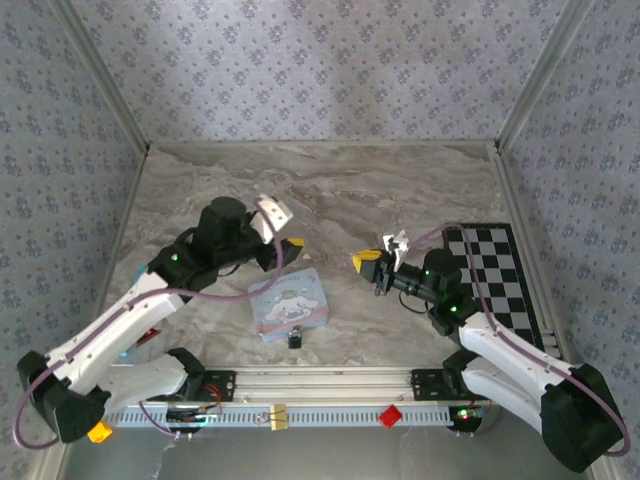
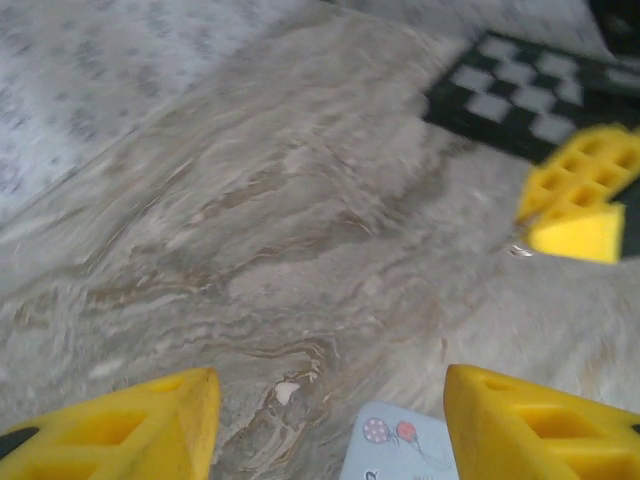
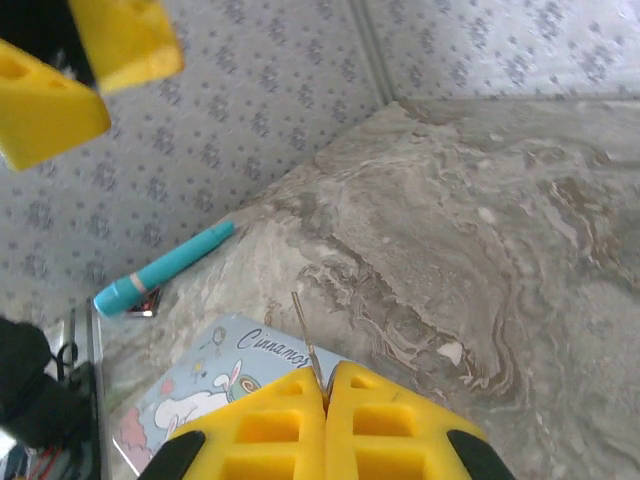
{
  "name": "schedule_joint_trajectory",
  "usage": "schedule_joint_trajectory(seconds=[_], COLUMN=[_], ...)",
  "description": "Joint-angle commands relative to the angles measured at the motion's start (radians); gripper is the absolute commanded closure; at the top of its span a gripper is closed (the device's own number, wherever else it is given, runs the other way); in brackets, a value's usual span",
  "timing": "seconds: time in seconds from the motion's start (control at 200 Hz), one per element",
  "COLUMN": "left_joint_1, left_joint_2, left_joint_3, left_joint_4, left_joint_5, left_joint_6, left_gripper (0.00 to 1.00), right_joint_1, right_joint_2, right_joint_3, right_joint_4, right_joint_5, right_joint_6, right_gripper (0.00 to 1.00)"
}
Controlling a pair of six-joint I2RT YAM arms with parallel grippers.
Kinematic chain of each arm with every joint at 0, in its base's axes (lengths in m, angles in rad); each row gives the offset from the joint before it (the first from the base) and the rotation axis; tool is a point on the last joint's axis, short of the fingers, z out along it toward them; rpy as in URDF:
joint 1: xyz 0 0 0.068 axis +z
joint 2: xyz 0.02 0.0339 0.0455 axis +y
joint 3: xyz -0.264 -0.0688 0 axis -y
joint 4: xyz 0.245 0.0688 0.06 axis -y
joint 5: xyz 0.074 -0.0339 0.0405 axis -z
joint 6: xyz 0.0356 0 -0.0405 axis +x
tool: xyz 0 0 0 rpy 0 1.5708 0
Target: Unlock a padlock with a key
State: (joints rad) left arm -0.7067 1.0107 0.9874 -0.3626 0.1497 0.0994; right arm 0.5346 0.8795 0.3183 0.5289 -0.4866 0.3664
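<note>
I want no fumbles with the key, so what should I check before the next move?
1. Key held by right gripper: ok, jaws shut on it, tip sticking out.
2. Left gripper free: ok, open and empty.
3. Padlock steadied: not ok, it hangs on the clasp at the near edge of the tin, with both grippers away from it.
4. Which way it faces: cannot tell, too small.

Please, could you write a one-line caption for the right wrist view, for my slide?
Right gripper shut on a thin metal key, above the light-blue tin; teal pen beyond.
</note>
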Motion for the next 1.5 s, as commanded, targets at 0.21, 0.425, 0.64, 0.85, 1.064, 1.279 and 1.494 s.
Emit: schedule_joint_trajectory(seconds=[0.21, 0.425, 0.64, 0.85, 1.064, 1.279, 1.494], left_joint_1=[0.062, 0.095, -0.119, -0.395, -0.542, -0.557, -0.553], left_joint_2=[-0.113, -0.082, -0.019, 0.002, 0.039, 0.013, 0.08], left_joint_3=[-0.163, -0.211, -0.174, -0.184, -0.205, -0.316, -0.347], left_joint_4=[-0.115, -0.249, -0.439, -0.579, -0.608, -0.495, -0.443], left_joint_5=[-0.211, -0.194, -0.323, -0.49, -0.527, -0.502, -0.507], left_joint_6=[-0.446, -0.582, -0.685, -0.796, -0.917, -0.952, -0.978], left_gripper=[0.33, 0.31, 0.3, 0.3, 0.27, 0.26, 0.24], right_joint_1=[-0.024, -0.044, -0.092, -0.127, -0.14, -0.143, -0.144], right_joint_2=[0.004, -0.014, -0.043, -0.063, -0.059, -0.057, -0.065], right_joint_3=[-0.053, -0.032, -0.033, -0.024, -0.03, -0.037, -0.046], right_joint_4=[0.076, 0.034, -0.018, -0.052, -0.036, -0.035, -0.032], right_joint_5=[0.109, 0.102, 0.086, 0.075, 0.07, 0.072, 0.081], right_joint_6=[0.417, 0.431, 0.423, 0.403, 0.411, 0.411, 0.417], right_gripper=[1.0, 1.0, 1.0, 1.0, 1.0, 1.0, 1.0])
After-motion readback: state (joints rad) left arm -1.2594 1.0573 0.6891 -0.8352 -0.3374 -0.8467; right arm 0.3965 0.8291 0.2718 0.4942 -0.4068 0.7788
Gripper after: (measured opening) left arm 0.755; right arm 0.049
